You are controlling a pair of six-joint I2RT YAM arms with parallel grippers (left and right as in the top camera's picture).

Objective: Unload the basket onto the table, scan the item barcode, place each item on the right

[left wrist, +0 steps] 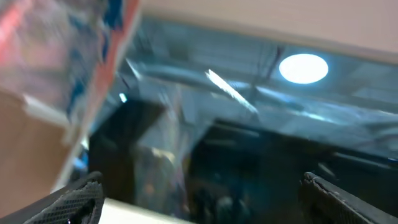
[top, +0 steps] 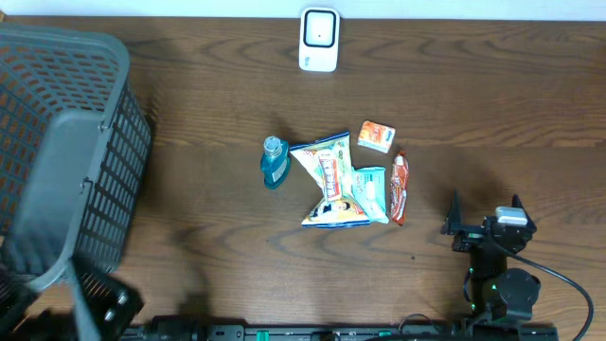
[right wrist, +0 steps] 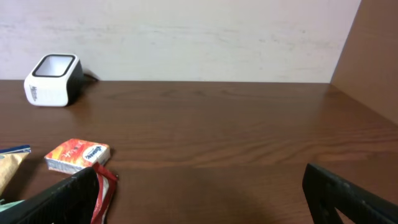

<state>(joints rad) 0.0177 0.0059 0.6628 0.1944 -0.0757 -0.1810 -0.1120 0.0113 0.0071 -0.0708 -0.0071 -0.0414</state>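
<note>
R hand [top: 485,213] & L hand [left wrist: 199,205] both released, empty. Risk: packs in snack pile [top: 341,185] overlap, so a grab may lift two, w/ barcode turned away from scanner [top: 319,40].

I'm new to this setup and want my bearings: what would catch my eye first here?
A heap of snack packets lies mid-table, with a blue bottle at its left and a small orange box at its far right corner. A white barcode scanner stands at the far edge, and a grey mesh basket fills the left side.
</note>
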